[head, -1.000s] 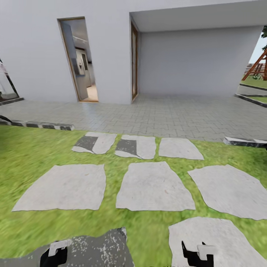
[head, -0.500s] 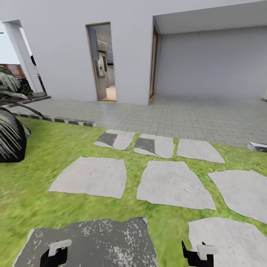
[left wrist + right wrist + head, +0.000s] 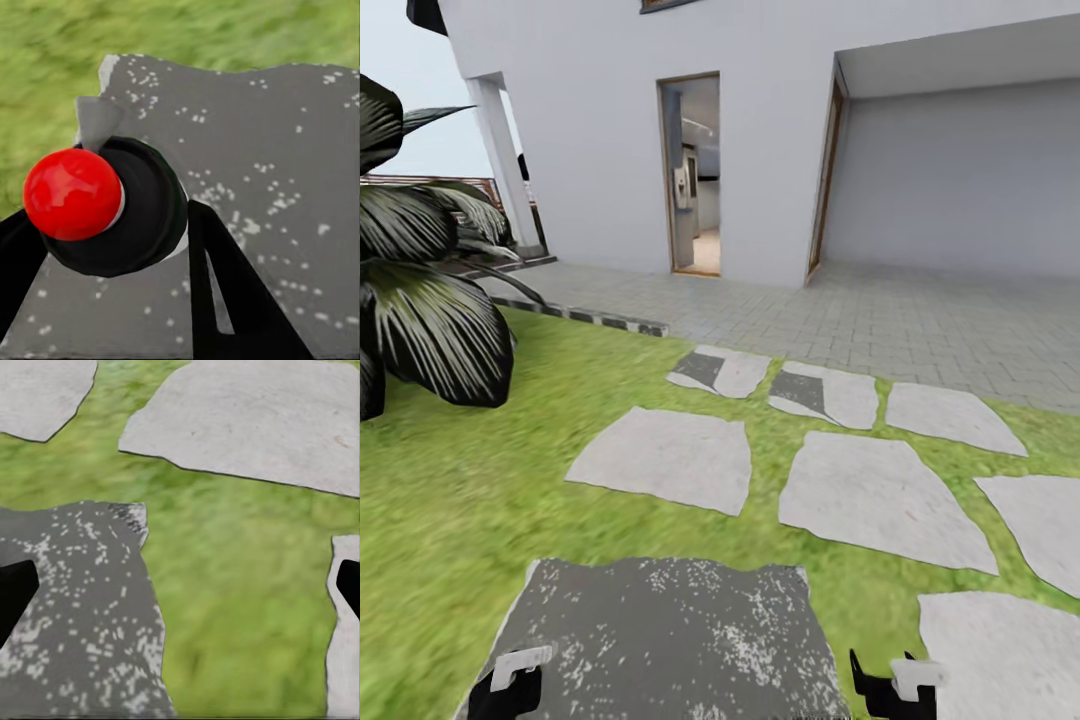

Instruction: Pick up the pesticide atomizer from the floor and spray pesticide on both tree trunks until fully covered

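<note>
Facing a white house [image 3: 610, 130] across a grey paved patio [image 3: 920, 320], with an open doorway [image 3: 695, 175] showing a bright interior and a recessed bay to its right. Nearer, a green lawn [image 3: 450, 480] set with pale stepping stones [image 3: 865, 490], and just ahead of the robot a dark grey slab flecked with white [image 3: 660, 630]. At the left edge, a plant of broad dark striped leaves [image 3: 420, 310], with a bit of brown slatted fence [image 3: 430, 181] behind it. Low in the head view, the left gripper [image 3: 508, 685] over the dark slab and the right gripper [image 3: 895, 685] over grass beside a pale stone. In the left wrist view, black fingers [image 3: 225, 292] closed around the pesticide atomizer [image 3: 112, 199], a black round body topped with a shiny red ball, held above the flecked slab. In the right wrist view, two black fingertips [image 3: 15, 589] set wide apart at opposite edges, nothing between them, grass and slab edges below.
</note>
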Controlling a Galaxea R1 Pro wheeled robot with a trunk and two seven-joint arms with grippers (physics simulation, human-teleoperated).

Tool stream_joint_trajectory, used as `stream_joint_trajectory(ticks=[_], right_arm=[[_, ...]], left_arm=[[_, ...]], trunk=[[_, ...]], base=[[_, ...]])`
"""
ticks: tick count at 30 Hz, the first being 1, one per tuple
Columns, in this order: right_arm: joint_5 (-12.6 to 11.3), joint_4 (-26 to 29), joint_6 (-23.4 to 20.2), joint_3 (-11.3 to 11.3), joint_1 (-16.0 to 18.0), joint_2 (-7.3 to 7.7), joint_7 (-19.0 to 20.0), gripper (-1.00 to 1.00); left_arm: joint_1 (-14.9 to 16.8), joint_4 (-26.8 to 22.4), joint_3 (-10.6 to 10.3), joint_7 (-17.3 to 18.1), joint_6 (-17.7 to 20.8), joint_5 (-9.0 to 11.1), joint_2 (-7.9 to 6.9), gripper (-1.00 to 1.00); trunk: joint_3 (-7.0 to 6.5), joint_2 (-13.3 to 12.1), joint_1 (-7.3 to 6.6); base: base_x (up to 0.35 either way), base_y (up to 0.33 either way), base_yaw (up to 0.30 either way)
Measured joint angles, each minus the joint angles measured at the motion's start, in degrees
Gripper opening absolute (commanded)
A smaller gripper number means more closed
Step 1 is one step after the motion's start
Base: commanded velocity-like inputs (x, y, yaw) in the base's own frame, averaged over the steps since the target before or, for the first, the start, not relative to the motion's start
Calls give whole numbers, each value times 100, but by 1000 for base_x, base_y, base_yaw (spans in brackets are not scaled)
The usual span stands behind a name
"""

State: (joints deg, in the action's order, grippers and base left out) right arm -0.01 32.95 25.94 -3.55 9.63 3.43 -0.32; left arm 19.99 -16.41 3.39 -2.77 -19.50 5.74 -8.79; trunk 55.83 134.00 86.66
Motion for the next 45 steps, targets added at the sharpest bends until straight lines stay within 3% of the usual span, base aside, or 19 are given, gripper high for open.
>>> stream_joint_trajectory(ticks=[45], right_arm=[[0,3,0,-1,0,0,0,100]], left_arm=[[0,1,-2,-1,9,0,9,-100]], trunk=[[-194,0,-2]], base=[[-22,20,248]])
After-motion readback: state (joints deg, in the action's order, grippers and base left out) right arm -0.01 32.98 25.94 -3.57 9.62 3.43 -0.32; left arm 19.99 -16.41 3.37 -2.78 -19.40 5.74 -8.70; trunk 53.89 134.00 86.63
